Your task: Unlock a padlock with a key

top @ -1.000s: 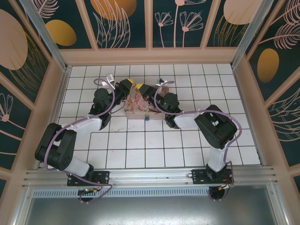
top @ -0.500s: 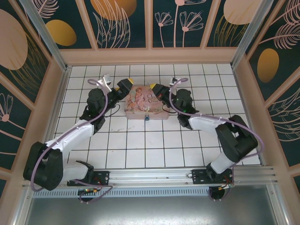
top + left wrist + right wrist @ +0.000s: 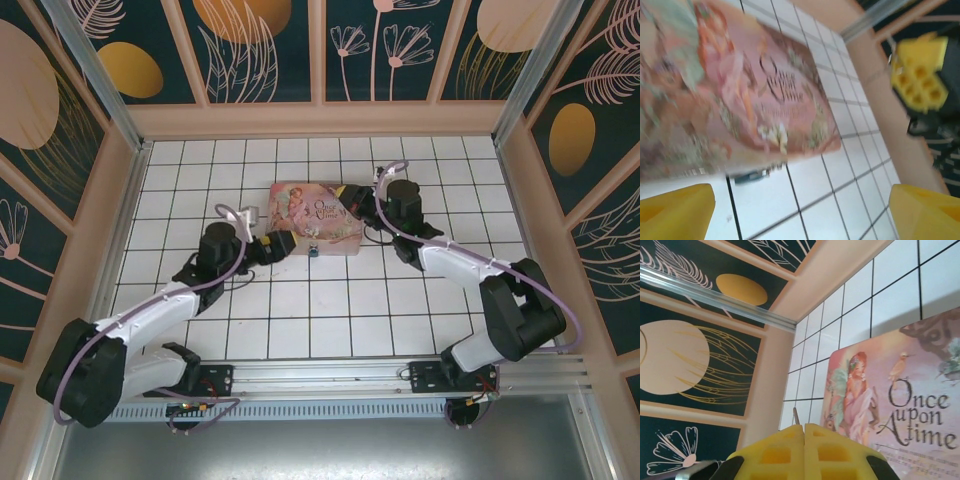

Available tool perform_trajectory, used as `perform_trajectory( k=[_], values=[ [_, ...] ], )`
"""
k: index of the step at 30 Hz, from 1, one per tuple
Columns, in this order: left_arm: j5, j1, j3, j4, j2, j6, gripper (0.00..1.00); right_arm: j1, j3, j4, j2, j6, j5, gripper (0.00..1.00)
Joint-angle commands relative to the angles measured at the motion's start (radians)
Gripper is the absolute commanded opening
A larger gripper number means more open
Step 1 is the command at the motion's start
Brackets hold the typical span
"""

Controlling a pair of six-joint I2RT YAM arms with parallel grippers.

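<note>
The tiny blue padlock hangs at the front edge of the pink floral tin; in the left wrist view the padlock is a blurred blue-grey shape under the tin's near edge. My left gripper sits at the tin's near-left corner, open, its yellow fingertips wide apart with bare tile between them; the left gripper holds nothing. My right gripper rests at the tin's far right edge. In the right wrist view the right gripper is shut, and the thin grey key pokes out between its pads.
The white tiled floor is ringed by low wooden walls with floral panels. The right gripper's yellow pad shows across the tin in the left wrist view. Open tiles lie in front of the tin and the padlock.
Both grippers have moved apart. The left gripper swung from the tin's far-left side down to its near-left corner. The right gripper shifted slightly right.
</note>
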Motion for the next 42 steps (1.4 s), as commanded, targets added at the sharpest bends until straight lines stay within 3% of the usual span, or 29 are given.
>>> perform_trajectory(
  k=[1,10,16,25,42],
  values=[
    [-0.005,-0.044,-0.044,0.094,0.057,0.059,0.88,-0.012,-0.026,0.01,-0.025,-0.034,-0.048,0.0],
    [-0.059,-0.128,-0.069,0.281,0.248,0.129,0.81,-0.042,-0.085,0.135,0.005,-0.005,-0.091,0.0],
    [-0.114,-0.13,-0.077,0.361,0.308,0.175,0.79,-0.052,-0.076,0.208,0.062,0.013,-0.122,0.0],
    [-0.098,-0.138,-0.075,0.476,0.391,0.197,0.76,-0.067,-0.068,0.351,0.164,0.052,-0.157,0.0],
    [-0.104,-0.159,-0.06,0.611,0.528,0.215,0.72,-0.069,-0.066,0.464,0.271,0.105,-0.186,0.0]
  ],
)
